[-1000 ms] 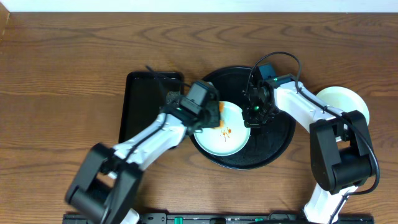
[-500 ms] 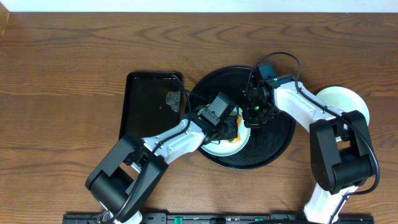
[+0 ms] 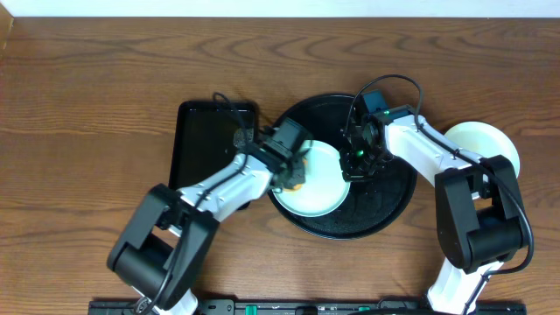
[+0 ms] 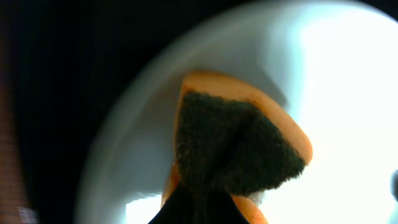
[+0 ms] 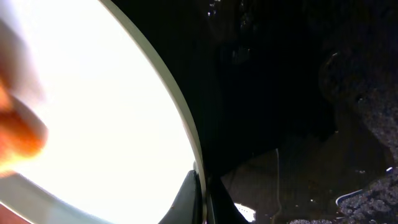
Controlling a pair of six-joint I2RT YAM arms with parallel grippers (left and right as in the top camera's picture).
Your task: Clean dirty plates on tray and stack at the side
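At frame centre, on tray [image 3: 394, 206]: plate [image 3: 322, 182], sauce smear now gone, likely ready to stack; left gripper [image 3: 296, 175] clamps sponge [image 4: 236, 143] at left rim, right gripper [image 3: 357, 163] pinches right rim.

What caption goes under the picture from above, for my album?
Left gripper presses a sponge on the plate in the tray while the right gripper holds its rim.

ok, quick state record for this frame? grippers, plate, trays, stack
left gripper: shut on sponge, pressing it on the plate's left side
right gripper: clamped on the plate's right rim
plate: on round tray, no sauce visible on its bare part
stack: right of round tray, count unclear
rectangular tray: left of round tray
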